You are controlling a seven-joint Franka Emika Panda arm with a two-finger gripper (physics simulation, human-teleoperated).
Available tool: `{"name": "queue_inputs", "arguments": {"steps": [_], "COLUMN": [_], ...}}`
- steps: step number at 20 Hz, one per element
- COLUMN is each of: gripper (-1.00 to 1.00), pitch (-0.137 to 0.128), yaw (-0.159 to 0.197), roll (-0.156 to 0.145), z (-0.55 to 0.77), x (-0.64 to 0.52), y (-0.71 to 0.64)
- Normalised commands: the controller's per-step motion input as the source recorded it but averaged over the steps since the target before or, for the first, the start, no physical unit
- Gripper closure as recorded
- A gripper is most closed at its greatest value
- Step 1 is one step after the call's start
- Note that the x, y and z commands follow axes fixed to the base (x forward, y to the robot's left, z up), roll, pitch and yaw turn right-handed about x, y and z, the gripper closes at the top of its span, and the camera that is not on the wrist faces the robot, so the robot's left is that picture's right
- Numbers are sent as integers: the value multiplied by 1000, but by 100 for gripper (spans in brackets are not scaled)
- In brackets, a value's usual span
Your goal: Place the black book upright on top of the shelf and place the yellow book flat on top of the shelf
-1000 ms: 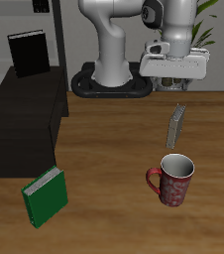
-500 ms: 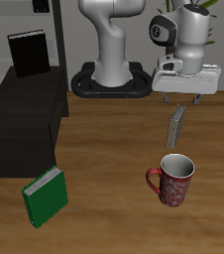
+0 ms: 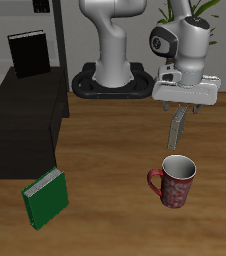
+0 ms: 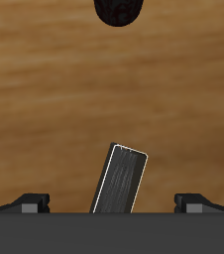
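The yellow book stands on edge, slightly tilted, on the wooden table just behind the mug. My gripper hangs right above it, open, one finger on each side of the book's top. In the wrist view the yellow book shows end-on between the widely spread fingers, untouched by either. The black book stands upright at the back of the flat top of the black shelf.
A red patterned mug stands close in front of the yellow book, also seen as the mug from the wrist. A green book stands by the shelf's front corner. The robot base is behind.
The gripper has swung sideways and come down from behind the yellow book to straddle its top. The books and the mug have not moved.
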Motion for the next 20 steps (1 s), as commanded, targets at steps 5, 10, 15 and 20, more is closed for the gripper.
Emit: {"name": "queue_inputs", "arguments": {"steps": [5, 10, 15, 20], "gripper": [-100, -100, -100, 100], "pitch": [46, 45, 53, 109], "yaw": [-43, -3, 6, -12], "roll": [6, 8, 6, 35], "z": [-238, -247, -262, -316], "x": [-69, 64, 90, 92], "y": [-19, -23, -29, -43]}}
